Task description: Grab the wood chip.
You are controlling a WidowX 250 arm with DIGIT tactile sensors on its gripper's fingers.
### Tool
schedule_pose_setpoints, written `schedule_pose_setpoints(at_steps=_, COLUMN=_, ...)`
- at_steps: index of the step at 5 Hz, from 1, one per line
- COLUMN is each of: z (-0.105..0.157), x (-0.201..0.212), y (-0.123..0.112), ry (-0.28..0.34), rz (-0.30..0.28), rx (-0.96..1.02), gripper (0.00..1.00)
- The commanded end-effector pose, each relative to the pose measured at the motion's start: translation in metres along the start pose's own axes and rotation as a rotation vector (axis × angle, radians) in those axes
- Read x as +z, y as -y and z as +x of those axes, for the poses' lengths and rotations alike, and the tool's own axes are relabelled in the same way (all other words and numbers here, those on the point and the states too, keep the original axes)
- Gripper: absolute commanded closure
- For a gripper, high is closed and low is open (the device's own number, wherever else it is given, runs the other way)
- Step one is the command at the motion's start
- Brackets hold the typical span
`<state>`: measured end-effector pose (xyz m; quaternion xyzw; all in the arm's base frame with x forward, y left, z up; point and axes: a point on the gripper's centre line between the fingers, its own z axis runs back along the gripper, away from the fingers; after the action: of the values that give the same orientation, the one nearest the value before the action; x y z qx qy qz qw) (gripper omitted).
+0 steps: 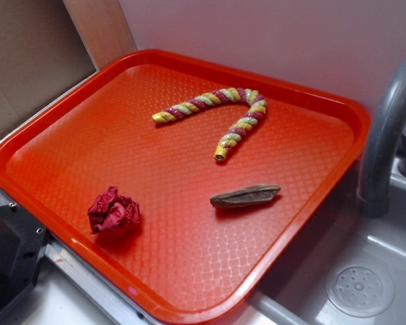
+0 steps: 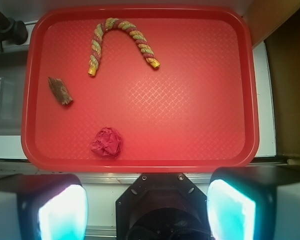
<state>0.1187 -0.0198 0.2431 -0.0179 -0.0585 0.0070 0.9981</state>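
Note:
The wood chip (image 1: 245,196) (image 2: 60,91), a flat brown-grey sliver with pointed ends, lies on the red tray (image 1: 189,271) (image 2: 200,125) near its right side in the exterior view and at the left in the wrist view. My gripper (image 2: 147,207) hangs high above the near edge of the tray, well away from the chip. Its two fingers, with glowing pale pads (image 2: 62,212), stand wide apart and nothing is between them. The exterior view does not show the fingers.
A red-and-yellow twisted rope (image 1: 220,112) (image 2: 121,40) curves across the far part of the tray. A crumpled dark red wad of cloth (image 1: 114,212) (image 2: 106,142) sits near the front edge. A grey faucet (image 1: 386,135) and sink drain (image 1: 358,290) are beside the tray.

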Motion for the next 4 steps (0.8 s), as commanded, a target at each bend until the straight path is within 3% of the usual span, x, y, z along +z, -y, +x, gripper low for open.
schedule_pose_setpoints(at_steps=1, z=0.000, x=0.000, y=0.000, ry=0.000, rz=0.000, rx=0.000, gripper=0.00)
schedule_pose_setpoints(at_steps=3, z=0.022, x=-0.080, y=0.058, ry=0.076, rz=-0.094, rx=-0.402, gripper=0.00)
schedule_pose_setpoints(at_steps=4, z=0.030, x=-0.114, y=0.072, ry=0.091, rz=-0.109, rx=-0.475, gripper=0.00)
